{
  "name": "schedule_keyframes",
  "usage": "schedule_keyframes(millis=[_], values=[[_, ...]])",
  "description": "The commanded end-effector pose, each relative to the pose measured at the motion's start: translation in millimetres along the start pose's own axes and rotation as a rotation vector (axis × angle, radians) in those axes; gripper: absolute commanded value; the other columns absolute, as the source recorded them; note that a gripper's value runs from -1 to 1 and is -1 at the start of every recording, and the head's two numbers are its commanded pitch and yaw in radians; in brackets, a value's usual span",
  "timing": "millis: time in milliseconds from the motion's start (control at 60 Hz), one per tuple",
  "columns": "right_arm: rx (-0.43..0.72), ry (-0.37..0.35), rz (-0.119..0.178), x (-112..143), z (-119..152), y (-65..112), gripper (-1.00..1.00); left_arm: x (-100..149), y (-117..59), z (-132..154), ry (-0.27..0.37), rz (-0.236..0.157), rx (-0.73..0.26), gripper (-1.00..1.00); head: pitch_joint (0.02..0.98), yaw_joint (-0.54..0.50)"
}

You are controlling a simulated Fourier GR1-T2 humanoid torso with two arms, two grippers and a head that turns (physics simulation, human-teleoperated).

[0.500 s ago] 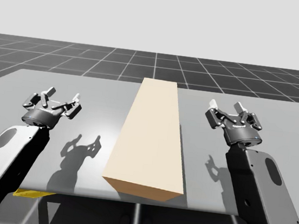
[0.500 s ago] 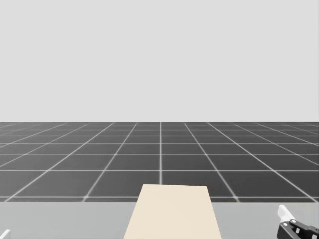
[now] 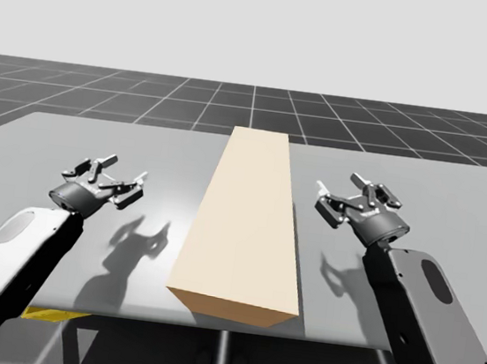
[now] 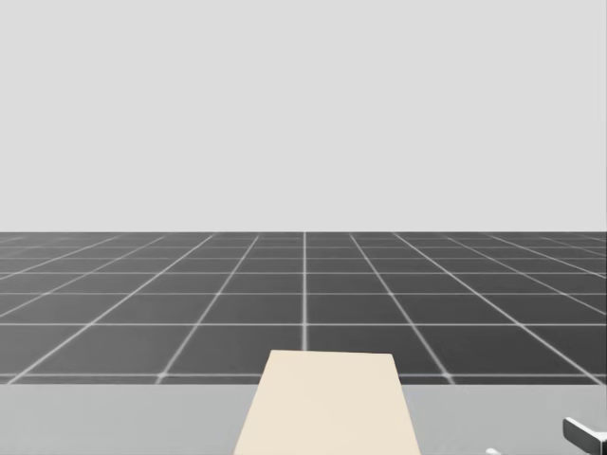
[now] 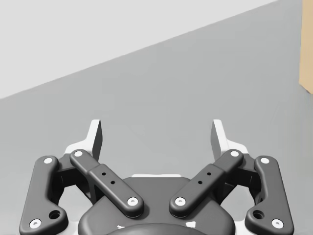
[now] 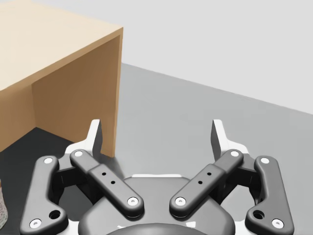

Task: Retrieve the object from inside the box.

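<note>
A long tan box (image 3: 247, 227) lies lengthwise down the middle of the grey table (image 3: 456, 190); its far end shows in the head view (image 4: 327, 408). My left gripper (image 3: 110, 179) hovers open to the left of the box, with bare table between its fingers (image 5: 157, 132) and a box corner (image 5: 306, 58) off to one side. My right gripper (image 3: 348, 197) is open close to the box's right side. Ahead of its fingers (image 6: 157, 132), the box wall (image 6: 73, 93) frames a dark opening (image 6: 29, 147). A small pale object (image 6: 2, 210) sits there, mostly cut off.
A yellow item (image 3: 48, 313) pokes out beneath the table's front edge under my left arm. Bare grey table (image 3: 159, 149) lies on both sides of the box. A dark gridded floor (image 4: 303, 294) stretches beyond the far edge.
Both grippers have moved inward toward the box and tipped forward. The right one now sits lower in the head view.
</note>
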Motion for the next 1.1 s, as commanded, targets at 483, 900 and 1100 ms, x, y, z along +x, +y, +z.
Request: schedule_keyframes(millis=[483, 900, 1100], values=[[0.601, 0.012, -0.063, -44, 11, 83.8, -1.0, -5, -117.1, 15, -0.009, -0.167, -0.506, -1.0, 0.138, -0.01], [0.53, 0.02, -0.151, -100, -37, 92.9, -1.0, -6, -116.3, 15, -0.012, -0.179, -0.502, -1.0, 0.171, -0.04], [0.552, 0.101, -0.146, -109, -66, 103.2, -1.0, -6, -116.2, 16, -0.016, -0.188, -0.507, -1.0, 0.186, -0.05]])
